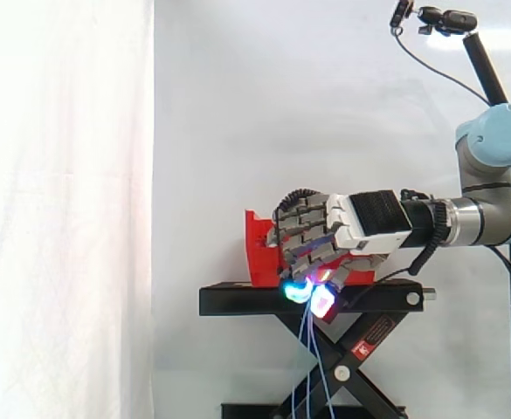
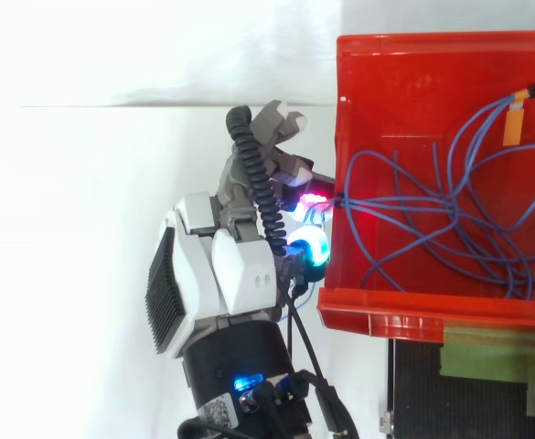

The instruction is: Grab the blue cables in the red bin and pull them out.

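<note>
On stand (image 1: 238, 301), before curtain (image 1: 63, 218): bin (image 1: 257, 249). In bin: cables (image 2: 450, 229), some crossing its wall, hanging down before stand. Outside that wall, touching cables: hand (image 2: 230, 274).

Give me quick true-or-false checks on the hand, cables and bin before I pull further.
1. The hand has its fingers curled on the blue cables. True.
2. Every cable is out of the red bin. False: most lie tangled inside it.
3. Some strands hang down in front of the black stand. True.
4. The hand reaches deep inside the bin. False: it sits outside, at the bin's wall.
</note>
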`<state>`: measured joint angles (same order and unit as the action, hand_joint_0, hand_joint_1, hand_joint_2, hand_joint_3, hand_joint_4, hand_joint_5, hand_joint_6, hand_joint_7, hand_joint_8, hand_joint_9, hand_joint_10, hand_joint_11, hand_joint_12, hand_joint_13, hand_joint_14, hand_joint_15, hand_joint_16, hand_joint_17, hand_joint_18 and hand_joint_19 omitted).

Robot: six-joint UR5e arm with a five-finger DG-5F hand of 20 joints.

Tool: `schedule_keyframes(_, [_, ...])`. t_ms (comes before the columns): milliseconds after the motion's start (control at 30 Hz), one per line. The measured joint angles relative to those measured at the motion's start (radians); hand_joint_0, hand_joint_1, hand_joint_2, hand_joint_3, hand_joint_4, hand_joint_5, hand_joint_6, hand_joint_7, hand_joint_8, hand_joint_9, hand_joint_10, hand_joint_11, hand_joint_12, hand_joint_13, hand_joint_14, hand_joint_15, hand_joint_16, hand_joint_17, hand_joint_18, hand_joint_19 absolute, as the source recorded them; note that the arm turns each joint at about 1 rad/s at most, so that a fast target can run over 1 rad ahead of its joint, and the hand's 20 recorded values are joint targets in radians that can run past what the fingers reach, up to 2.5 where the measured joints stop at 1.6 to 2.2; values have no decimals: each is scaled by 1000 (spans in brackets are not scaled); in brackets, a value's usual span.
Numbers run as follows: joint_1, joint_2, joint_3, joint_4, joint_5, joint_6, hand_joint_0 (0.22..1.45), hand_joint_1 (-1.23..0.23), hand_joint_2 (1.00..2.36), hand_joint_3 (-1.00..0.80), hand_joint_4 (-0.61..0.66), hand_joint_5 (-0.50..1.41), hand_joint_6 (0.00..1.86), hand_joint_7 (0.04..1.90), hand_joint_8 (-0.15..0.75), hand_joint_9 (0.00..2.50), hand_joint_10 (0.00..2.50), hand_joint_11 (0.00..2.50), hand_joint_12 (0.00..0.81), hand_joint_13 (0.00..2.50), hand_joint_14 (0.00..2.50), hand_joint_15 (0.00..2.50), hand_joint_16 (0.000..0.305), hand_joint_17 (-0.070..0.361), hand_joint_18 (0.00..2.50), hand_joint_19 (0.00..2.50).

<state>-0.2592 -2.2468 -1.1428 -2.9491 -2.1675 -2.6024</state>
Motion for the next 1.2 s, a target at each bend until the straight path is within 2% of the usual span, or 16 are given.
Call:
schedule_keyframes(200, [0,0,0,-2,0,0,881,-847,1000,-1000,14,867,548,709,220,941,22,1197,327,711,20,547,40,91,506,397])
schedule_keyframes(400, [0,0,0,-3,0,0,887,-839,1000,-1000,21,864,563,694,225,944,22,1189,325,710,22,550,40,90,506,396])
schedule_keyframes(433, [0,0,0,-4,0,0,883,-841,1000,-1000,22,873,455,724,224,941,22,1192,326,710,20,550,40,90,506,397])
schedule_keyframes(467, [0,0,0,-4,0,0,864,-856,1000,-1000,29,897,246,787,226,935,21,1201,328,708,22,557,40,91,503,406])
schedule_keyframes(567, [0,0,0,-5,0,0,829,-875,1000,-1000,50,919,0,849,231,920,22,1187,335,695,22,559,41,93,490,418])
schedule_keyframes(767, [0,1,0,-6,0,0,806,-891,1000,-1000,74,849,8,727,233,908,22,1182,337,687,22,564,42,95,479,413])
schedule_keyframes(1200, [0,0,0,-10,0,-6,799,-893,1000,-1000,89,799,11,634,234,900,25,1173,340,685,20,563,43,96,476,411])
